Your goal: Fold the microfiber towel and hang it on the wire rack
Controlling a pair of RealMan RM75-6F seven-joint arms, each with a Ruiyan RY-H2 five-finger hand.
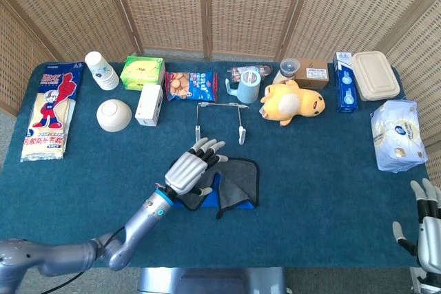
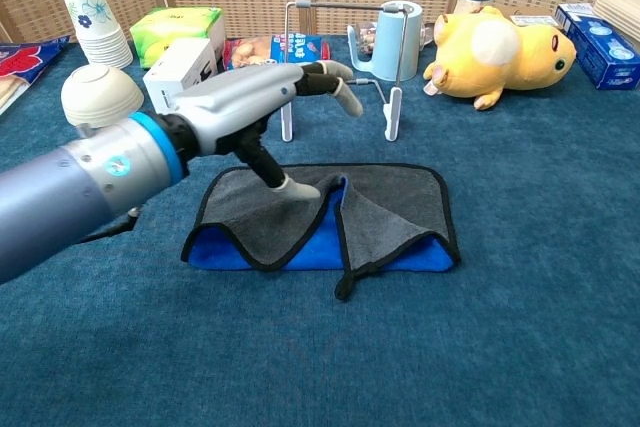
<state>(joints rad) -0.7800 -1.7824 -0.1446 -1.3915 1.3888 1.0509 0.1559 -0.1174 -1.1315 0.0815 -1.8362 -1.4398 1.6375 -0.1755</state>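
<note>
Head view shows us the microfiber towel (image 1: 233, 184) lying partly folded on the blue surface (image 1: 317, 191), near its front middle, grey side up with a strip of blue showing along the near edge. Our left robot hand (image 1: 191, 170) hovers over the towel's left part, its fingers (image 2: 340, 86) stretched forward and spread, holding nothing; in the chest view we see the thumb reaching down so that its tip hovers above the grey cloth of the left flap. The towel's left flap (image 2: 262, 209) is turned over toward the middle, the right flap (image 2: 398, 209) lies flatter, and a small corner sticks out at the near edge. Just behind the towel stands the wire rack (image 1: 220, 120), upright on its two white feet, apart from the cloth and bare. Our right robot hand (image 1: 424, 228) shows only at the lower right corner of the head view, over the surface's near right corner, fingers pointing up and apart with nothing in them. Behind the rack we see a light blue mug (image 1: 248, 89), a yellow plush toy (image 1: 291, 102), a white box (image 1: 148, 105) and a white bowl (image 1: 114, 115).
</note>
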